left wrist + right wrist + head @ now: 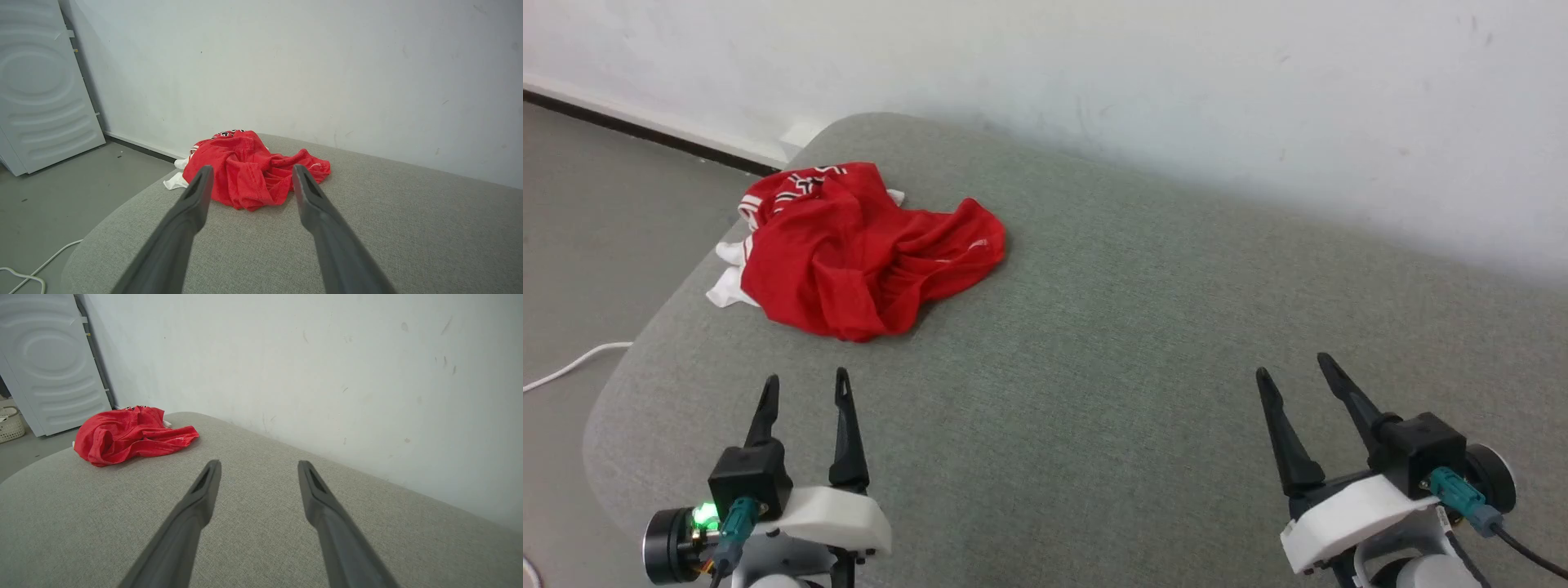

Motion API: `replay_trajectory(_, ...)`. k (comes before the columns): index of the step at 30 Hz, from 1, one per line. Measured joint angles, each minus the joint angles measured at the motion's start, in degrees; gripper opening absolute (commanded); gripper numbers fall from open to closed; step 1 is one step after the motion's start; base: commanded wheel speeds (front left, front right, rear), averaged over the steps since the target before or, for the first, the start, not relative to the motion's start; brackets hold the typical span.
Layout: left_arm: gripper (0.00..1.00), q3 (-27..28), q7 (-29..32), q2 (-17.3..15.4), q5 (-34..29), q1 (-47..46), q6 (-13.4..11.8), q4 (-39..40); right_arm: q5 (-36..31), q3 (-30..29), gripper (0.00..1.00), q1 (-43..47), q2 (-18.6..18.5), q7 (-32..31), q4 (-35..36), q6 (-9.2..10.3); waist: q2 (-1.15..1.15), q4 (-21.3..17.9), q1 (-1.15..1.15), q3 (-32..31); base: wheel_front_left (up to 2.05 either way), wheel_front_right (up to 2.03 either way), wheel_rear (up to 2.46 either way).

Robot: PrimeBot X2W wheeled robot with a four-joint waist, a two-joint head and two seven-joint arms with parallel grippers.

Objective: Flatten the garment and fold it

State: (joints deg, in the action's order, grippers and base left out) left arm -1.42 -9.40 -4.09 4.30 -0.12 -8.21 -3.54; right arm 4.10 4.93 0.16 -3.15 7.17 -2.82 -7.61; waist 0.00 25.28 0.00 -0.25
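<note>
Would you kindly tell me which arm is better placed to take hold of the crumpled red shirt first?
The left, probably. The garment lies crumpled far left on the grey cushion, directly ahead of the open left gripper. The right gripper, also open, sits well off to the garment's right.

The left gripper [806,376], two long dark tapered fingers [848,441] on a black block and white plastic wrist shell, sits just short of the crumpled red jersey garment [849,253] without touching it. Its fingers are spread apart, pointing toward the garment, with nothing between them. A small green light [704,514] glows on its wrist. The right gripper [1292,364], of the same build, is well apart from the garment, off to its right. Its fingers are likewise parted and empty, leaning slightly toward the garment's side.
</note>
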Motion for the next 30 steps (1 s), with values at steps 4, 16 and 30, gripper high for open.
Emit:
replay_trajectory(4, 1.0, -0.1, -0.6, 0.0, 0.2, 0.0, -0.4, -0.6, 0.3, 0.8, 1.0, 0.0, 0.0, 0.2, -0.2, 0.0, 0.0, 1.3, 0.0, -0.3, 0.0, 0.0, 0.0)
replay_trajectory(16, 1.0, -0.3, -1.8, -0.2, 1.2, 0.1, -1.5, -1.5, 1.4, 1.7, 1.0, 0.0, 0.0, 1.5, -0.6, 0.0, 0.0, 5.2, 0.0, -1.1, 0.0, 0.0, 0.0)
replay_trajectory(30, 1.0, -1.1, -3.5, -0.5, 1.7, 0.1, -3.4, -2.0, 1.7, 2.0, 1.0, 0.0, 0.0, 2.3, -0.4, 0.0, 0.0, 10.3, 0.0, -0.9, -0.05, -0.05, -0.05)
